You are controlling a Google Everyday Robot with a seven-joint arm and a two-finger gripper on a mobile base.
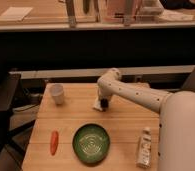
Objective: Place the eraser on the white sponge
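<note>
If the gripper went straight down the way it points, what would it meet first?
Probably the white sponge lying just below the gripper on the table, though depth is unclear.

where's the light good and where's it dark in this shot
Camera view: warm, even light on the light wooden table; the recess behind it is nearly black; the upper counter is brightly lit. The gripper, low at the small flat white sponge near the table's back middle, is well lit.
</note>
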